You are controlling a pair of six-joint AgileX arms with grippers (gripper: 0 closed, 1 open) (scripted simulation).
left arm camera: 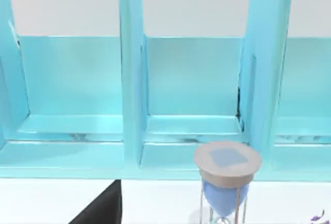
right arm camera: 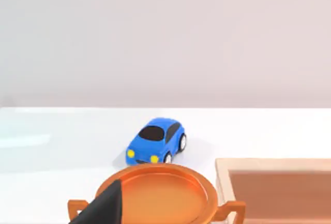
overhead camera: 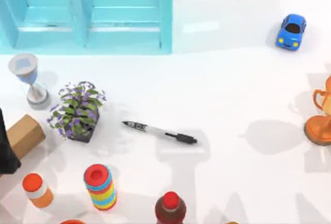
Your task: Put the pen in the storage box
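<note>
White black-capped pen (overhead camera: pixel 159 131) lies flat mid-frame, ungrasped; light-blue translucent storage box (overhead camera: pixel 165 22) upper left; grippers' opening can't be told.

The storage box (overhead camera: pixel 165 22) runs off the top view's upper edge; the trophy (overhead camera: pixel 320 115) is cut at its right edge.

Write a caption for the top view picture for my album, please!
A pen lies on the white table, waiting below the blue storage box, beside a potted plant.
</note>
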